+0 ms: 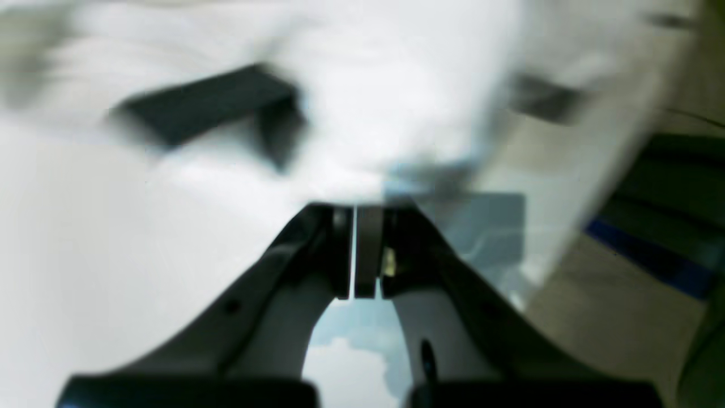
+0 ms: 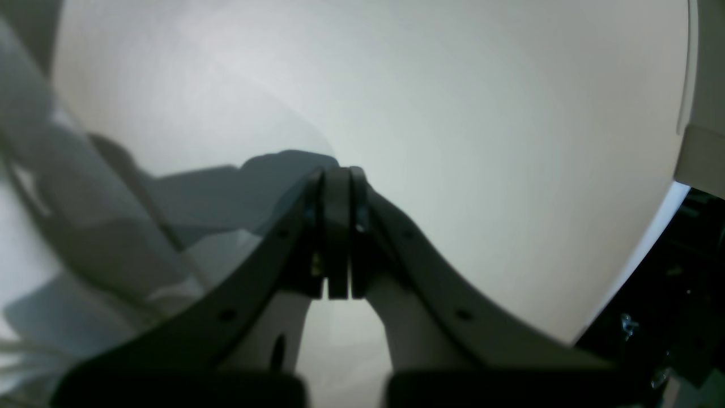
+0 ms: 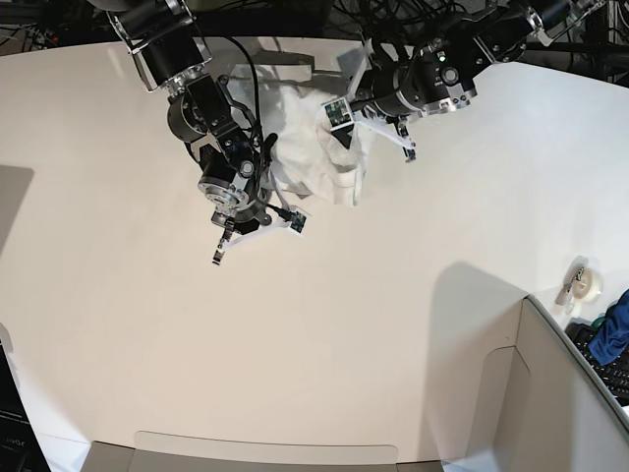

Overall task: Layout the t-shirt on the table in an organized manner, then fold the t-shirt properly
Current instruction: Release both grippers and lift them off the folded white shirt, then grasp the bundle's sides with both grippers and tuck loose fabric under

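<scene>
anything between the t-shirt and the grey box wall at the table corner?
Base view: only bare table between the t-shirt and the grey box wall.

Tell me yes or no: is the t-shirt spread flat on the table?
No, in the base view the t-shirt sits bunched in a crumpled heap on the table between the two arms.

A grey box wall [image 3: 550, 383] stood at the lower right corner of the base view. Just beyond its upper end lay a small roll of tape [image 3: 584, 284], and right of that roll, behind the wall, a blue cloth [image 3: 611, 334] hung over a dark keyboard [image 3: 601, 359]. Black cables [image 3: 295, 15] ran along the far edge, well apart from the wall.
</scene>
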You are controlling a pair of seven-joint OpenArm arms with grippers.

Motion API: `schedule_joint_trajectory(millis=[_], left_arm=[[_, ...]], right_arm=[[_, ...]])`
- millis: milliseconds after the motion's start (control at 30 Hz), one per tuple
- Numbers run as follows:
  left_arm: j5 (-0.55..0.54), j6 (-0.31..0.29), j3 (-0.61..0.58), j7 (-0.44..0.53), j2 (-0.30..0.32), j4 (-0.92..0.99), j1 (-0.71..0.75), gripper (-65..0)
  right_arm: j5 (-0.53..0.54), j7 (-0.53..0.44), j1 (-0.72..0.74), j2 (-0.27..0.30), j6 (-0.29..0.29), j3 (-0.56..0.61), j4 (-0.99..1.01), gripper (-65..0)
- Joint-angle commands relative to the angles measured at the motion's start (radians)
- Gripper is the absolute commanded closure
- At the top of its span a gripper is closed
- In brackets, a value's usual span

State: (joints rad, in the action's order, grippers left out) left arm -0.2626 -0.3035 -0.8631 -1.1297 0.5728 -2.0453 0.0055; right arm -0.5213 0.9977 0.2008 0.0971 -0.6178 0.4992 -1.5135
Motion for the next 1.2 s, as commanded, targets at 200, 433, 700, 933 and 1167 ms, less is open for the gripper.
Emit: schedule_joint_trajectory(millis=[200,433,700,933,1167], left_arm=[[-0.002,0.002,0.043,-0.022,-0.03,0.062,-0.069,-0.1],[-0.002,0.002,0.146,-0.022,-0.072,0.097,-0.075,-0.1],[-0.007,-0.003,0.233,-0.022,0.074,0.028,-0.034,-0.1],[-0.007,-0.004,0.262,-0.01,0.143,-0.015,0.103,-0.1],[-0.007,-0.004,0.259,-0.01,0.143,-0.035,0.175,-0.1]], right_arm=[[-0.007,0.168,-0.039,0.089,0.0,-0.003,-0.235,0.0],[-0.006,0.183,-0.111,0.146,-0.001,-0.09,-0.289,0.0],[0.143,0.189,-0.07,0.135,-0.08,-0.149,-0.289,0.0],[0.442,0.263,-0.068,0.142,-0.08,-0.149,-0.29,0.0],[0.758,0.327,-0.06,0.165,-0.08,-0.267,-0.29,0.0]])
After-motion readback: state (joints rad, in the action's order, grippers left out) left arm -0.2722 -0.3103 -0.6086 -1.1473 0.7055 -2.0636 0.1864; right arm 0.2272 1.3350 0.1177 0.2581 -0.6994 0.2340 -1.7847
